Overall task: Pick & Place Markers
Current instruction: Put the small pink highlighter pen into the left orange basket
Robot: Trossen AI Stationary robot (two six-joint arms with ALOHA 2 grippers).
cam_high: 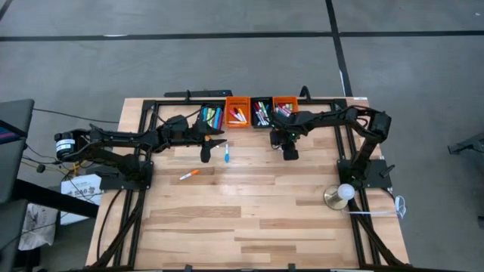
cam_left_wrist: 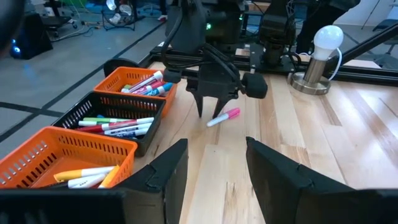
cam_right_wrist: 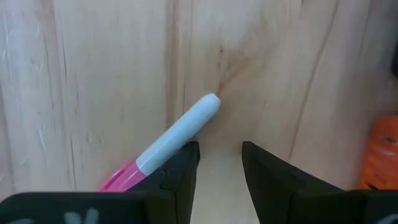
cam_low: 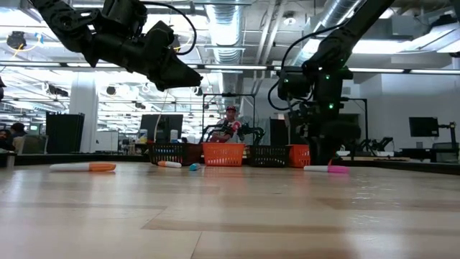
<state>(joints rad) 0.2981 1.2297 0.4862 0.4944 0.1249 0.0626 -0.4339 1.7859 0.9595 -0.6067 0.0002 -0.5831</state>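
Observation:
A pink-capped marker (cam_right_wrist: 177, 134) with a pale barrel lies flat on the wooden table. My right gripper (cam_right_wrist: 221, 155) points down just above it, open. One of its fingers (cam_right_wrist: 180, 165) stands over the marker's middle, and the marker is not between the fingers. In the left wrist view the same marker (cam_left_wrist: 222, 117) lies by the right gripper (cam_left_wrist: 209, 111). My left gripper (cam_left_wrist: 217, 168) hangs open and empty above the table, left of centre (cam_high: 213, 148). A blue marker (cam_high: 226, 154) and an orange marker (cam_high: 189, 174) lie loose near it.
A row of small bins holding markers stands along the far edge: black (cam_high: 210, 117), orange (cam_high: 238, 113), black (cam_high: 262, 113), orange (cam_high: 285, 106). A lamp with a round white bulb (cam_high: 340, 195) stands at the right. The near half of the table (cam_high: 249, 234) is bare wood.

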